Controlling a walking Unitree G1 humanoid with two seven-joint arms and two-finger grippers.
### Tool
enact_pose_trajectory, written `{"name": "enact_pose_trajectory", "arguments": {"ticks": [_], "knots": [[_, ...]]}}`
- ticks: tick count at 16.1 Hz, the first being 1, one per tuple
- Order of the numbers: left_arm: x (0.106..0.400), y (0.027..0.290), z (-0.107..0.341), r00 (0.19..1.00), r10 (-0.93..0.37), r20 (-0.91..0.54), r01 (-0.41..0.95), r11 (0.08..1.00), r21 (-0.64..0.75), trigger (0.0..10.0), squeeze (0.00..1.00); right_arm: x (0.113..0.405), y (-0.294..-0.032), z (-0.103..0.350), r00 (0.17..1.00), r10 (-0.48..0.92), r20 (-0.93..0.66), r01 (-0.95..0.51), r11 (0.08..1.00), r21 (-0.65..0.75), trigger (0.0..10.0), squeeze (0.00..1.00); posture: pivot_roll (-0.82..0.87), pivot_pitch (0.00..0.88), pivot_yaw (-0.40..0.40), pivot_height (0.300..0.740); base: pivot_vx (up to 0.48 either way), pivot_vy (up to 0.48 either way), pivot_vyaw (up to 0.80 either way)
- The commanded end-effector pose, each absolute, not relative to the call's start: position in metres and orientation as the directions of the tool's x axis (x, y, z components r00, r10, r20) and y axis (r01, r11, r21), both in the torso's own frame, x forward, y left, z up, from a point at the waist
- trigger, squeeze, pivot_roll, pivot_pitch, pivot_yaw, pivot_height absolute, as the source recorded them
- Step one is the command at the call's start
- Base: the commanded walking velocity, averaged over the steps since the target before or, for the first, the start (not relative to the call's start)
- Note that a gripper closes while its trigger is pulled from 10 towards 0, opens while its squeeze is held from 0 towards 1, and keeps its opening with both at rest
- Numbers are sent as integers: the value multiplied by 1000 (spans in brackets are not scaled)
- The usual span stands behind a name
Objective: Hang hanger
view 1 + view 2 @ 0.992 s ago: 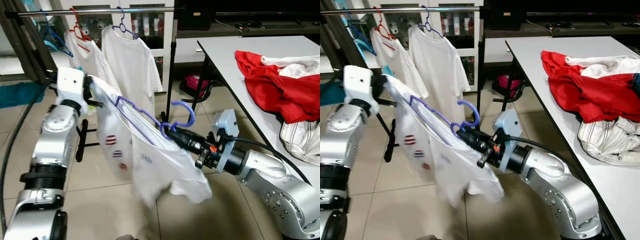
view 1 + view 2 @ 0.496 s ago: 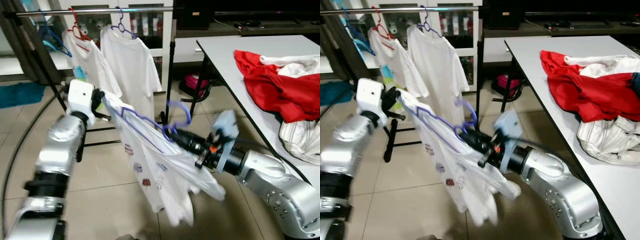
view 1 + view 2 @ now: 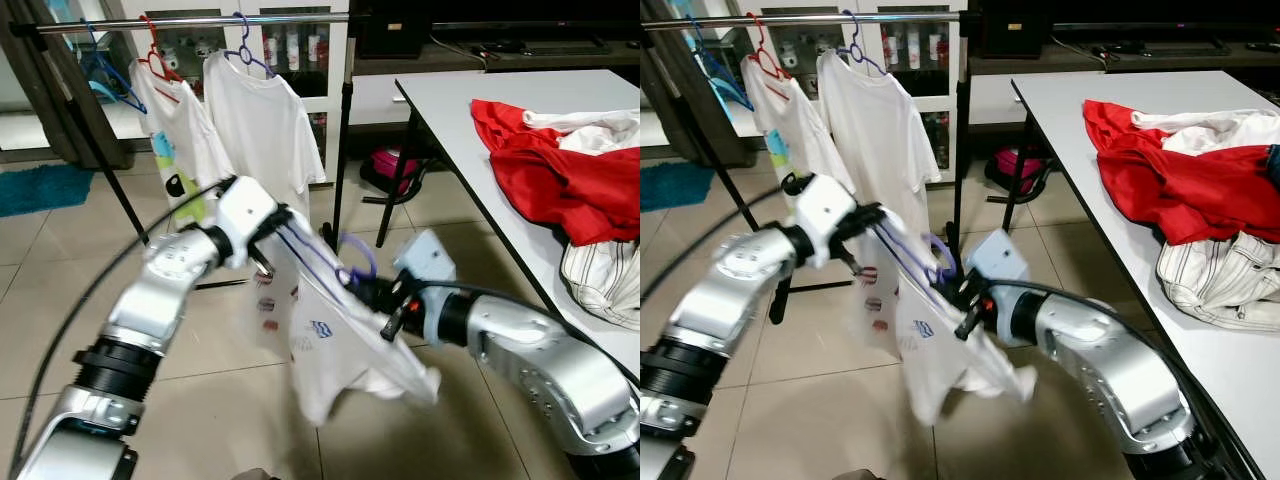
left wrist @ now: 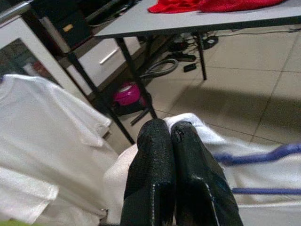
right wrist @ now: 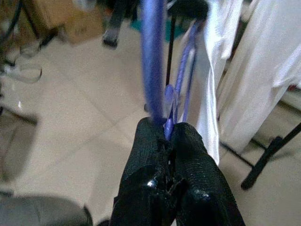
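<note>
- We are pinching the purple hanger (image 3: 340,268) at its neck with our right claw (image 3: 362,291), fingers pressed together on it.
- Our left claw (image 4: 171,134) is gripping the white shirt's (image 3: 335,345) shoulder, holding it low, in front of the clothes rail (image 3: 190,20).

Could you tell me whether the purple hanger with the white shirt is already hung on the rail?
Not yet. The purple hanger is held low by the right gripper, well below the rail; the left gripper pinches the white shirt.

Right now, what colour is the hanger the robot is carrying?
Purple, the hanger shows best in the left eye view.
</note>
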State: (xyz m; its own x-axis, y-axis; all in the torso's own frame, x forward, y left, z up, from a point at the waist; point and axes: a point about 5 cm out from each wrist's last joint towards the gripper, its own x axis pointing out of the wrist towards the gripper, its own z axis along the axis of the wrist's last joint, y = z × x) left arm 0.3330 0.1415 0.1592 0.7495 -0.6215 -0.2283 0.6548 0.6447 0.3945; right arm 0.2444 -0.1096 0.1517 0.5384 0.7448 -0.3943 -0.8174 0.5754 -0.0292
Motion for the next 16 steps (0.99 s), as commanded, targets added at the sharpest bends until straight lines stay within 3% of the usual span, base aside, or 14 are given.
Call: {"name": "enact_pose_trajectory", "arguments": {"ticks": [1,5,7,11,16], "knots": [[334,137,167,744,-635,-210,653,624,429,0,0,245,-107,154,520,748,-413,-833,551,-52,0,0,-131,0,39,740,0,0,0],[347,178,177,826,-494,-272,544,574,612,0,0,234,-122,139,457,714,-530,-859,509,-55,0,0,-126,0,35,740,0,0,0],[351,202,177,860,-412,-301,500,565,657,0,0,231,-130,140,448,718,-533,-864,502,-51,0,0,-128,0,36,740,0,0,0],[353,226,169,886,-334,-321,462,588,664,0,0,233,-132,148,465,744,-479,-857,513,-35,0,0,-132,0,39,740,0,0,0],[353,237,149,934,-281,-221,352,833,428,0,0,232,-130,167,461,830,-314,-874,486,2,0,0,-137,0,33,740,0,0,0]]}}
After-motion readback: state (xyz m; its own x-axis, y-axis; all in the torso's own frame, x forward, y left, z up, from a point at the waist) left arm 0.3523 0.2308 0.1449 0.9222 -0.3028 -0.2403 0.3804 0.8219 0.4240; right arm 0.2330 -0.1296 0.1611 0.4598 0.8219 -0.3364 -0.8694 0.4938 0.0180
